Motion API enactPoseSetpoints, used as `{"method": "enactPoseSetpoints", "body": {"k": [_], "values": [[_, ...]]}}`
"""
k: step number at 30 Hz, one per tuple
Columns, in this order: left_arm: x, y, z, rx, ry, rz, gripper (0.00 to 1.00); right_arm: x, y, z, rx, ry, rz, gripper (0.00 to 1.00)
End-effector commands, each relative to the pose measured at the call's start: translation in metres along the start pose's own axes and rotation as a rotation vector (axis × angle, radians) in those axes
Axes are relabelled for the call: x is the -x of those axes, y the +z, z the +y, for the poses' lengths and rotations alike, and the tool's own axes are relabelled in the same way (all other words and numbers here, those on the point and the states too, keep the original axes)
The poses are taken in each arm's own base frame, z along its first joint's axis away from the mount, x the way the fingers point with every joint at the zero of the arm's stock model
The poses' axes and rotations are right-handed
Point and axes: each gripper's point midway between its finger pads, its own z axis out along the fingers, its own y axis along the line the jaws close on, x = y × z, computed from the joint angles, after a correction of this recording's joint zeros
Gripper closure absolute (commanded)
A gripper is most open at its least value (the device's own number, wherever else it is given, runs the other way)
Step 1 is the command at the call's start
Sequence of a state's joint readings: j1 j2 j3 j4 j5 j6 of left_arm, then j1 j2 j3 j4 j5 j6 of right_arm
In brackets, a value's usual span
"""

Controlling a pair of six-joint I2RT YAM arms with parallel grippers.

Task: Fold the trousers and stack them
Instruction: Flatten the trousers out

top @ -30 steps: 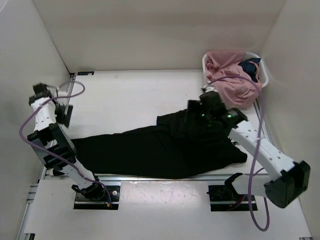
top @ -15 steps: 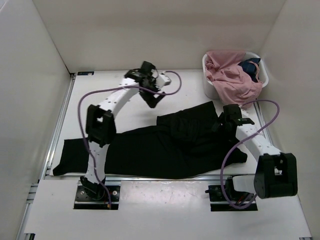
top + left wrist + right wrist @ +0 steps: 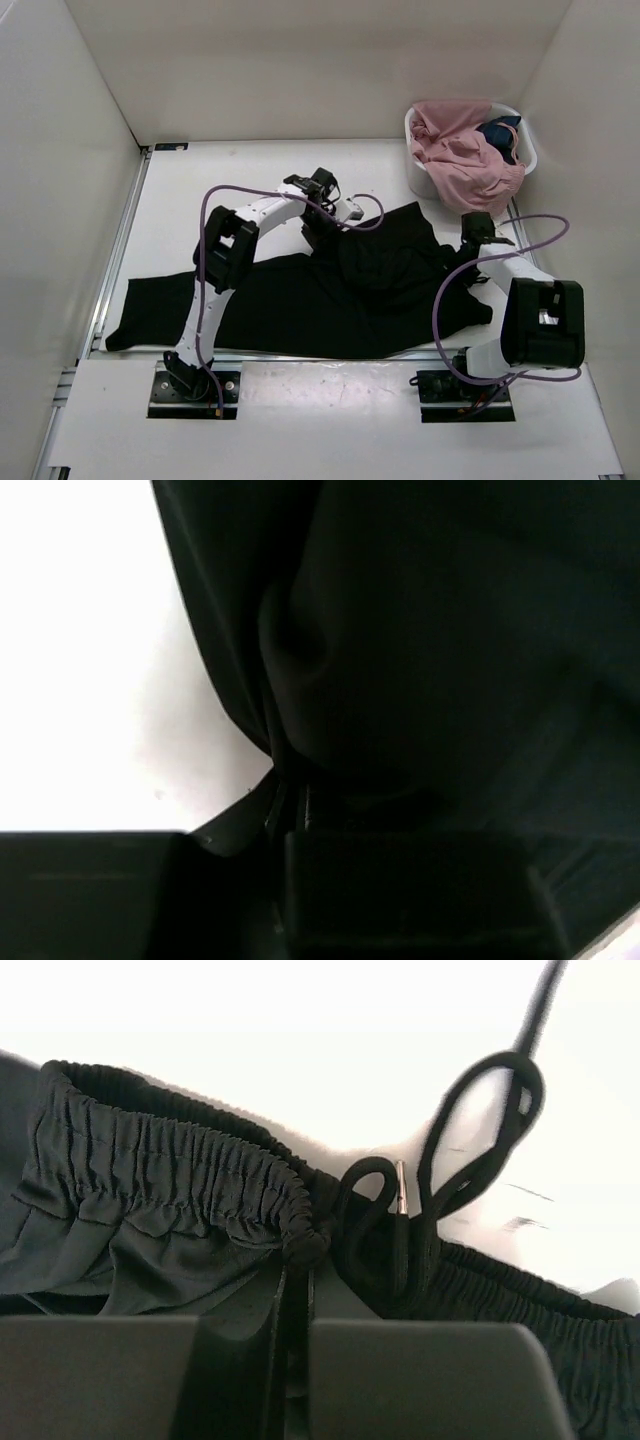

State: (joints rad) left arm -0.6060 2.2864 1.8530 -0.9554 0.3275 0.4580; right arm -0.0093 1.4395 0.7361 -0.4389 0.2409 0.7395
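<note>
Trousers point(image 3: 300, 305) lie spread across the worktop point(image 3: 200, 170), legs reaching toward the lower left. Left jaws are pinched on a fabric fold at centre; right jaws are clamped on the elastic waistband point(image 3: 170, 1160) at right. No fold looks finished, and stacking is not yet done.

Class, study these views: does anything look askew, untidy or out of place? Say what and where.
The trousers lie crumpled and slanted across the table, one leg trailing left. Their drawstring hangs out in loose loops beside the right pincer. The pink garment spills over the basket rim.
</note>
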Motion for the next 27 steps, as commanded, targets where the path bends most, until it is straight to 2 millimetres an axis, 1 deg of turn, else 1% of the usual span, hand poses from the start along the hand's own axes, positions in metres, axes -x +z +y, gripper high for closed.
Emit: {"method": "enactPoseSetpoints", "body": {"k": [1,2,3,5,6,7,8,9,10,11,12,13,14,15,16,17,18,19,20,21,22,23,24,25,26,27], "values": [[-0.035,-0.013,-0.017,-0.034,-0.034,0.071,0.86,-0.018,-0.002,-0.043,-0.134,0.060,0.049,1.00],[-0.041,-0.019,-0.014,-0.014,-0.042,0.080,0.86,-0.018,-0.005,-0.044,-0.131,0.048,0.047,1.00],[-0.051,-0.030,-0.016,0.017,-0.041,0.095,0.86,-0.015,-0.008,-0.045,-0.131,0.041,0.034,1.00],[-0.062,-0.042,-0.024,0.021,-0.044,0.110,0.86,-0.020,-0.012,-0.048,-0.134,0.018,0.055,1.00],[-0.064,-0.046,-0.034,0.013,-0.013,0.117,0.80,-0.020,-0.014,-0.047,-0.119,-0.010,0.054,1.00],[-0.070,-0.055,-0.044,0.009,0.005,0.119,0.48,-0.021,-0.016,-0.049,-0.120,-0.029,0.058,0.99],[-0.076,-0.060,-0.050,0.009,0.024,0.138,0.35,-0.021,-0.019,-0.046,-0.105,-0.048,0.073,0.85],[-0.071,-0.065,-0.053,0.013,0.048,0.125,0.26,-0.017,-0.025,-0.043,-0.084,-0.060,0.062,0.78],[-0.070,-0.075,-0.052,0.041,0.069,0.116,0.21,-0.011,-0.031,-0.040,-0.070,-0.087,0.046,0.72],[-0.062,-0.083,-0.048,0.069,0.079,0.095,0.15,-0.006,-0.040,-0.042,-0.068,-0.093,0.023,0.65],[-0.049,-0.088,-0.041,0.103,0.079,0.060,0.15,0.000,-0.046,-0.042,-0.067,-0.102,-0.002,0.65],[-0.038,-0.099,-0.028,0.145,0.060,0.018,0.14,0.006,-0.052,-0.041,-0.063,-0.098,-0.028,0.64],[-0.006,-0.120,-0.012,0.207,0.057,-0.075,0.13,0.018,-0.063,-0.043,-0.085,-0.094,-0.071,0.64],[0.011,-0.131,-0.002,0.239,0.040,-0.133,0.08,0.025,-0.070,-0.042,-0.078,-0.076,-0.104,0.64],[0.027,-0.140,0.008,0.267,0.006,-0.191,0.06,0.029,-0.073,-0.039,-0.070,-0.073,-0.115,0.62],[0.056,-0.149,0.026,0.311,0.022,-0.275,0.03,0.036,-0.079,-0.034,-0.052,-0.066,-0.138,0.58],[0.069,-0.148,0.030,0.310,0.033,-0.307,0.02,0.036,-0.079,-0.028,-0.022,-0.056,-0.132,0.48],[0.083,-0.144,0.033,0.314,0.048,-0.325,0.02,0.035,-0.077,-0.024,-0.009,-0.056,-0.124,0.44],[0.111,-0.130,0.032,0.289,0.092,-0.356,0.02,0.034,-0.071,-0.022,-0.010,-0.051,-0.106,0.40],[0.124,-0.121,0.031,0.274,0.109,-0.368,0.00,0.040,-0.070,-0.013,0.017,-0.046,-0.119,0.36],[0.135,-0.111,0.029,0.258,0.125,-0.378,0.00,0.040,-0.065,-0.009,0.027,-0.047,-0.109,0.35],[0.153,-0.090,0.028,0.245,0.150,-0.395,0.00,0.039,-0.060,-0.002,0.041,-0.051,-0.082,0.33],[0.159,-0.081,0.033,0.246,0.135,-0.409,0.00,0.046,-0.058,0.007,0.067,-0.047,-0.095,0.32],[0.175,-0.072,0.031,0.244,0.151,-0.455,0.00,0.048,-0.057,0.009,0.064,-0.048,-0.091,0.31],[0.180,-0.064,0.033,0.239,0.149,-0.471,0.00,0.048,-0.052,0.010,0.053,-0.042,-0.076,0.31],[0.185,-0.044,0.033,0.228,0.145,-0.471,0.00,0.050,-0.051,0.012,0.052,-0.042,-0.076,0.29]]}}
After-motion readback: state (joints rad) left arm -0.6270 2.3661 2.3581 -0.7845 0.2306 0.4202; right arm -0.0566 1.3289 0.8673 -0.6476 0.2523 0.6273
